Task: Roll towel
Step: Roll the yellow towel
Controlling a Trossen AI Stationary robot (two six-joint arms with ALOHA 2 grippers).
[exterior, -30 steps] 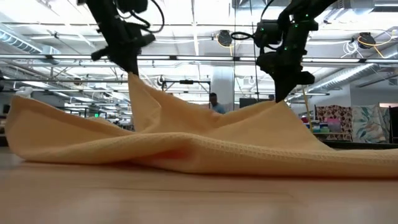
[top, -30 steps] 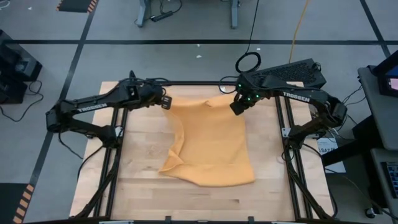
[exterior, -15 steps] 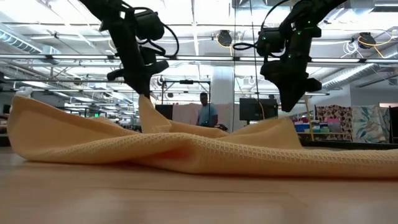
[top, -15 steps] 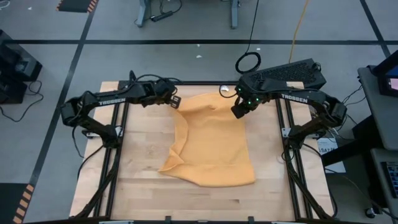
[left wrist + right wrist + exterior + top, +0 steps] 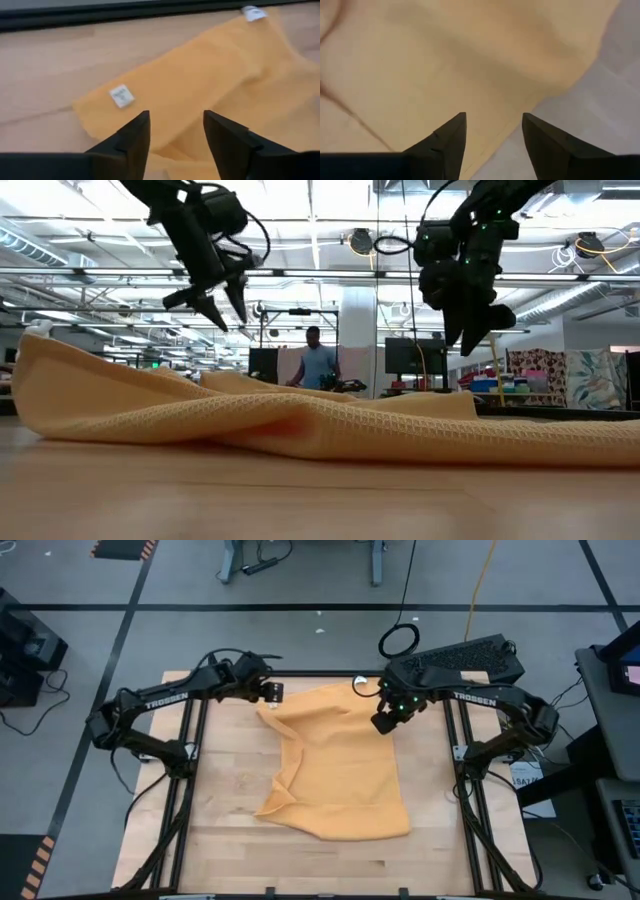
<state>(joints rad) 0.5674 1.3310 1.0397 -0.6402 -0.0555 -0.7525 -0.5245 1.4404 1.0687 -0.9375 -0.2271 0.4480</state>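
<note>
The mustard-yellow towel (image 5: 340, 765) lies rumpled on the wooden table (image 5: 230, 810), its left side folded over in a ridge (image 5: 285, 770); it also shows in the low view as the towel (image 5: 300, 425). A small white tag (image 5: 121, 95) sits near its far left corner. My left gripper (image 5: 270, 692) hovers open above that far left corner, also seen as my left gripper (image 5: 222, 305). My right gripper (image 5: 382, 720) hovers open above the towel's far right corner, seen too as my right gripper (image 5: 478, 330). Neither touches the cloth.
Black rails (image 5: 190, 760) run along both table sides. A dark keyboard-like case (image 5: 465, 658) and a cable loop (image 5: 399, 640) lie past the far edge. A person (image 5: 316, 365) stands in the room behind. Bare wood lies near the front edge (image 5: 330, 865).
Both grippers have opened and let go of the towel's far corners, and now hover clear. The lifted far edge has fallen and now lies flat on the table. The near part of the towel has stayed where it was.
</note>
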